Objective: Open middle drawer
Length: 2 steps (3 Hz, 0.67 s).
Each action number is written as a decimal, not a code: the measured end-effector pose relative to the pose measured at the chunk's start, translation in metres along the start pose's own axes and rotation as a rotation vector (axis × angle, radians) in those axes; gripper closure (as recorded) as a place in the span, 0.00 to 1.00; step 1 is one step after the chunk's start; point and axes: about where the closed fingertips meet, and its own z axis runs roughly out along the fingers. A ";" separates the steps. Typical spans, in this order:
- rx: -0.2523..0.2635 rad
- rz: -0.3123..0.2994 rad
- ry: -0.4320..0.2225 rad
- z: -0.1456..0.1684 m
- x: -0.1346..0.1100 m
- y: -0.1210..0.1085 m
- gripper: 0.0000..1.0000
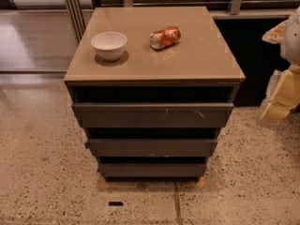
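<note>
A grey-brown cabinet [154,74] stands in the middle of the camera view with three stacked handleless drawer fronts. The middle drawer [152,147] is the second front, plain and dark, with a small blue bit [86,145] at its left end. It sits further back than the top front. The top drawer [152,115] above it bears pale scratch marks. The bottom drawer [152,169] is the lowest front. My gripper [277,108], pale yellow and white, hangs at the right edge of the view, well to the right of the cabinet and apart from it.
A white bowl [109,45] and a crushed orange can [165,37] lying on its side are on the cabinet top. Speckled floor lies in front. A dark wall panel and railing stand behind, with glass panels at the back left.
</note>
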 end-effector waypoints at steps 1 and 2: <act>-0.011 0.213 -0.090 0.045 0.021 0.015 0.00; -0.098 0.374 -0.270 0.120 0.030 0.020 0.00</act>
